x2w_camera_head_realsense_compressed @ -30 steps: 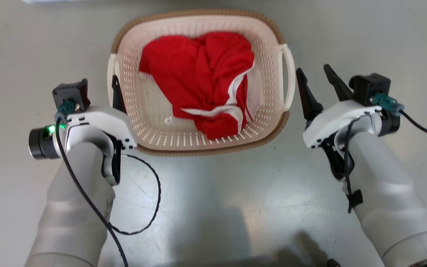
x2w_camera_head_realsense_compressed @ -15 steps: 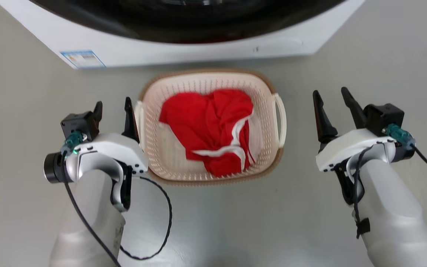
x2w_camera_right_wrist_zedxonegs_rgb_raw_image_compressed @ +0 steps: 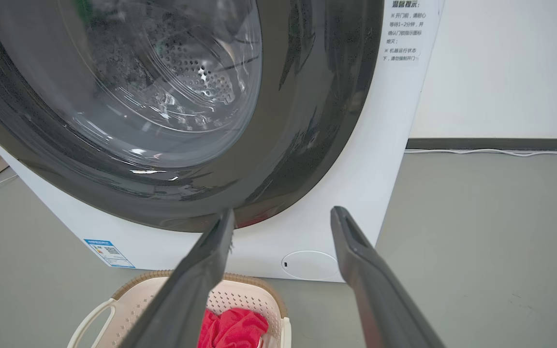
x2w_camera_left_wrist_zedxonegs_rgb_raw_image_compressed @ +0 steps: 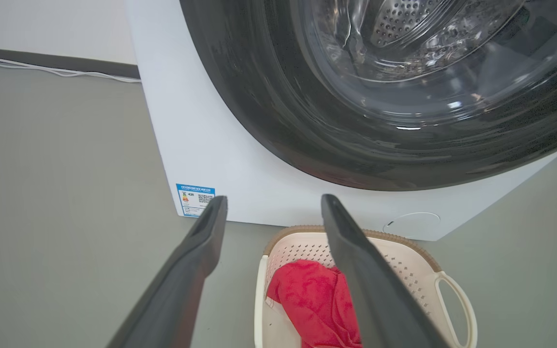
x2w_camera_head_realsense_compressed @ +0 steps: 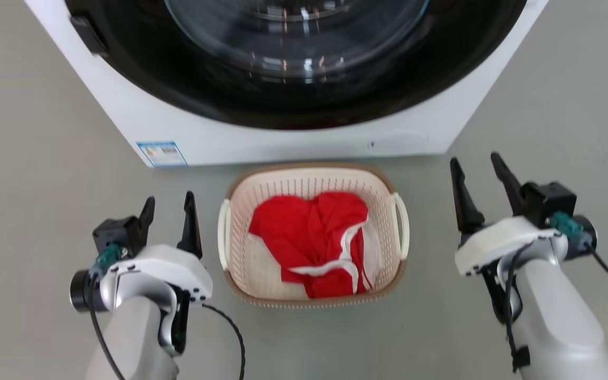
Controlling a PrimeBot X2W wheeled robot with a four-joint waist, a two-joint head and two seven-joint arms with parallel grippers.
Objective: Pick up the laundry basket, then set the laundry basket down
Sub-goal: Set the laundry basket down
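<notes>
Head view: the laundry basket point(x2w_camera_head_realsense_compressed: 312, 302) sits flat on the grey floor point(x2w_camera_head_realsense_compressed: 35, 158) just below centre, with a red garment point(x2w_camera_head_realsense_compressed: 314, 237) with white trim heaped inside. Its left handle point(x2w_camera_head_realsense_compressed: 223, 232) and right handle point(x2w_camera_head_realsense_compressed: 403, 224) are both untouched. At the basket's 12 o'clock, just beyond the rim, stands the washing machine point(x2w_camera_head_realsense_compressed: 283, 140). The left gripper point(x2w_camera_head_realsense_compressed: 169, 199) hangs at the basket's 9 o'clock, near the handle but apart from it, fingers spread wide and empty. The right gripper point(x2w_camera_head_realsense_compressed: 473, 159) at 3 o'clock is farther off, also parted with nothing between. A second ago the left gripper's inner finger lay right at the left handle and the right gripper was just beside the other. Now both stand clear, and the camera has pulled back to take in the machine. I judge the set-down finished, with the arms retreating.
</notes>
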